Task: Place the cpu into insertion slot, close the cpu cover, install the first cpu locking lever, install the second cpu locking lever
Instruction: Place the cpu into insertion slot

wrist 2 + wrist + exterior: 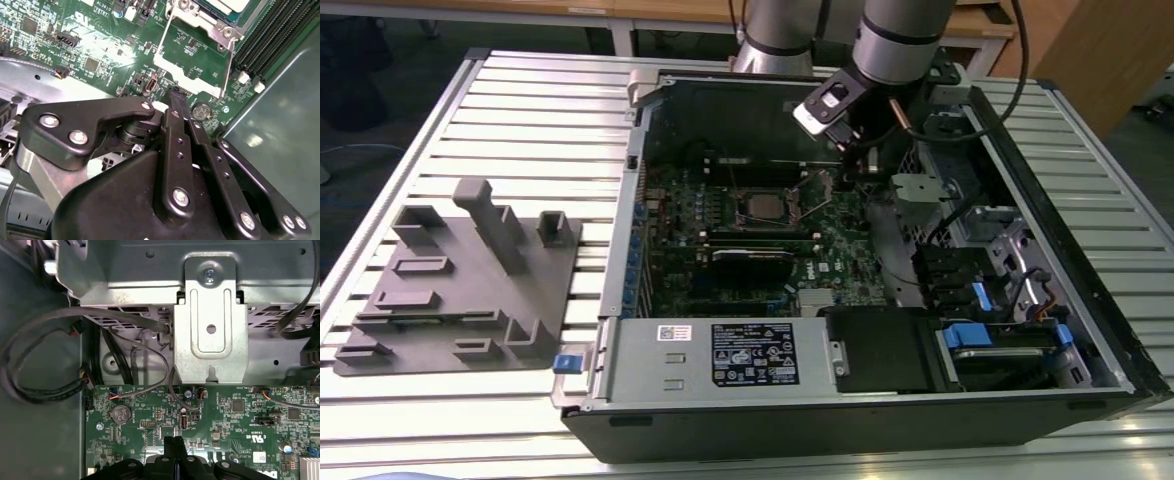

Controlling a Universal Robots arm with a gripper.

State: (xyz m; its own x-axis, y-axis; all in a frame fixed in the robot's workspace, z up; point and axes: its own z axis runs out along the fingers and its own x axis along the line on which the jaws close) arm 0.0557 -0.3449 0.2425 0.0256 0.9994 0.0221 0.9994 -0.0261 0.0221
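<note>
Where the claw (174, 444) hangs: low over the green motherboard (150, 407) inside the open computer case (1067, 215), right of centre in the upper half of the exterior view.
Claw state: fingertips pressed together with only a thin seam between them, and nothing gripped.
Arm (894, 40): comes down from the top edge of the exterior view into the case.
Cpu (765, 204): seated grey face up in the insertion slot (218, 28), near the middle of the exterior view, just to the exterior view's left of the claw.
Cpu cover (184, 71): open, folded back off the slot, with green board showing through its window. In the second wrist view it lies between the slot and the claw's tip; whether they touch cannot be told.
Locking levers (823, 207): thin wires raised off the board beside the slot, on the exterior view's right.
Coin cell (120, 413): flat on the board, near the claw.
Metal bracket (210, 330): beyond the board's edge, with cables (50, 320) looping beside it.
Worktop (520, 100): slatted, carrying the case.
Grey fixture (454, 270): lower left of the exterior view, apart from the case.
</note>
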